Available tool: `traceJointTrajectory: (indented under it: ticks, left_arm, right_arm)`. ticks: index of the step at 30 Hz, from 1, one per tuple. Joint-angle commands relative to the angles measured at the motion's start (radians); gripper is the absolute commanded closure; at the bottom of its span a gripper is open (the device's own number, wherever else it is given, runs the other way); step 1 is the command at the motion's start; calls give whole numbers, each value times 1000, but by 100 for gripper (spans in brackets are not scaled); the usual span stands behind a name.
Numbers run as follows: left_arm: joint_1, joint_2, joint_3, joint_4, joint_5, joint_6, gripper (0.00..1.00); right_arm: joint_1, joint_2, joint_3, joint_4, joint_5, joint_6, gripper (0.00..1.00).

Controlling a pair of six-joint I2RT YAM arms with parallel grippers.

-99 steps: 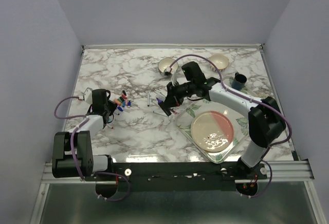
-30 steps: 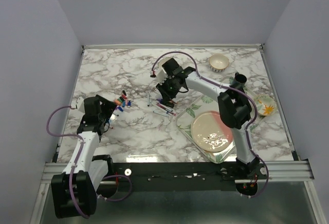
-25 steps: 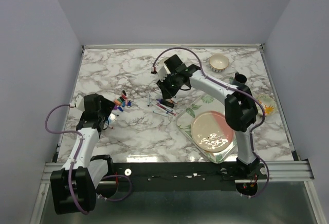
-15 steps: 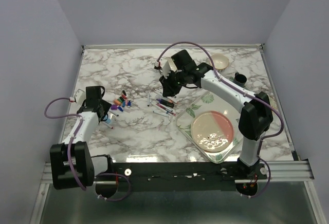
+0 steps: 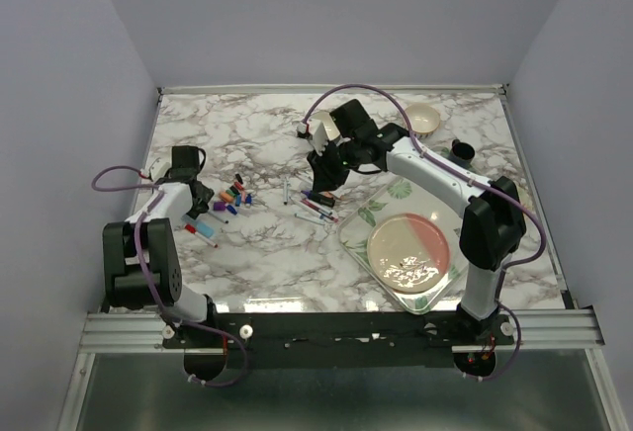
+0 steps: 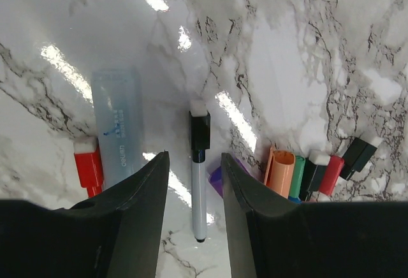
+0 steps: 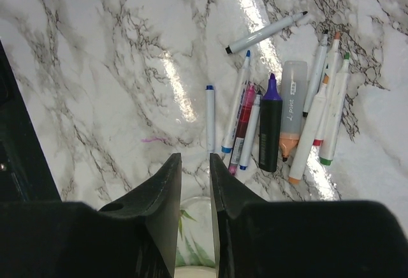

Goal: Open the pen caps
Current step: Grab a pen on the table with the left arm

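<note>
My left gripper [image 6: 194, 157] is open and low over the marble table, its jaws astride a thin white pen [image 6: 198, 196]. The pen lies flat, touches neither finger and wears a black cap [image 6: 199, 131]. Left of it lie a red-capped pen and a translucent blue flat case. To the right sit a purple cap [image 6: 217, 179] and a row of orange [image 6: 280, 171], green, black and red caps [image 5: 234, 196]. My right gripper [image 7: 193, 158] hovers above several uncapped pens [image 7: 270, 125], its jaws a narrow gap apart and holding nothing.
A leaf-patterned tray [image 5: 368, 215] with a pink plate [image 5: 408, 253] lies front right, its edge just under my right fingers. At the back right stand a cream bowl [image 5: 423, 118] and a dark cup [image 5: 461, 151]. Walls close the table's left, right and far sides.
My left arm swung forward to the caps and its jaws opened wider around the black-capped pen. My right gripper shifted slightly over the pens, its jaws opening a little.
</note>
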Motion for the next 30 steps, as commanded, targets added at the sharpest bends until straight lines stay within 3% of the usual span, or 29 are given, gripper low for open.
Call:
traceJointTrajectory:
  ticks: [1, 5, 11, 20, 25, 29, 30]
  left_arm:
    - [6, 66, 44, -33, -39, 24, 53]
    - [5, 114, 65, -42, -36, 27, 54]
    - [6, 157, 82, -48, -32, 46, 71]
    - [5, 97, 81, -74, -61, 72, 95]
    - [6, -55, 29, -73, -38, 99, 100]
    - [3, -225, -60, 15, 88, 127, 100]
    - [3, -298, -82, 48, 191, 159, 100]
  right_arm:
    - [0, -33, -15, -2, -41, -2, 69]
    - [-1, -35, -15, -2, -50, 0, 69]
    - [0, -39, -18, -2, -59, 1, 70]
    - [0, -56, -25, 0, -85, 5, 70]
    - [0, -75, -31, -2, -131, -6, 74]
    - [2, -110, -57, 21, -249, -9, 75]
    - [2, -116, -69, 26, -275, -5, 75]
